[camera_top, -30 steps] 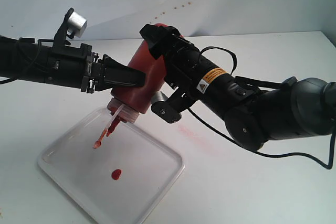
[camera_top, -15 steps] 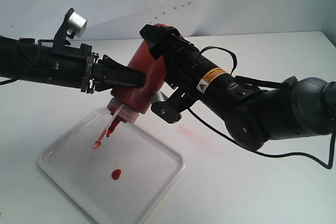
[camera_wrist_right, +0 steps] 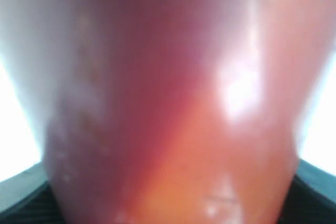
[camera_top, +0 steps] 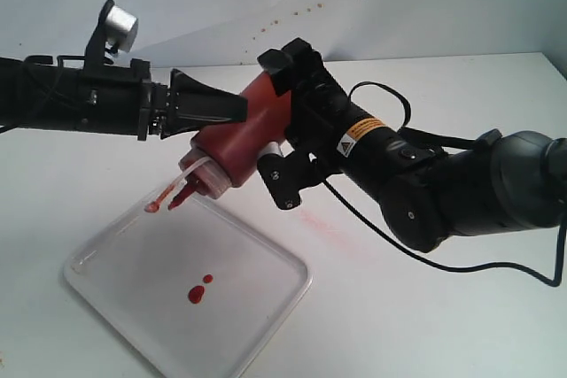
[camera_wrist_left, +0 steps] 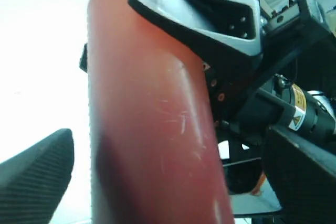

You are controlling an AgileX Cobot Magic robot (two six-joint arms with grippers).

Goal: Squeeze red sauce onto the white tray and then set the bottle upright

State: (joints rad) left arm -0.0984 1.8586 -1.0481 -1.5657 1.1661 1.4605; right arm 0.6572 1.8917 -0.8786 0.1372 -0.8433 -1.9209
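Observation:
The bottle (camera_top: 239, 146) hangs tilted over the white tray (camera_top: 282, 300), its red nozzle (camera_top: 181, 198) pointing down and left, its cap strap (camera_top: 166, 192) dangling beside it. My right gripper (camera_top: 282, 123) is shut on the bottle's base end; in the right wrist view the bottle (camera_wrist_right: 168, 103) fills the picture as a red blur. My left gripper (camera_top: 239, 116) straddles the bottle's middle; in the left wrist view its fingers (camera_wrist_left: 39, 177) stand apart from the bottle (camera_wrist_left: 152, 129), with a bright gap. Two blobs of red sauce (camera_top: 196, 294) lie on the tray.
The tray sits on a white table (camera_top: 461, 325) near its front left. A faint pinkish smear (camera_top: 323, 223) marks the table right of the tray. Dried specks dot the white backdrop (camera_top: 292, 15).
The bottle has swung to a shallower tilt, its nozzle rising and moving left. The left arm rose with it. A second, smaller red blob now lies on the tray.

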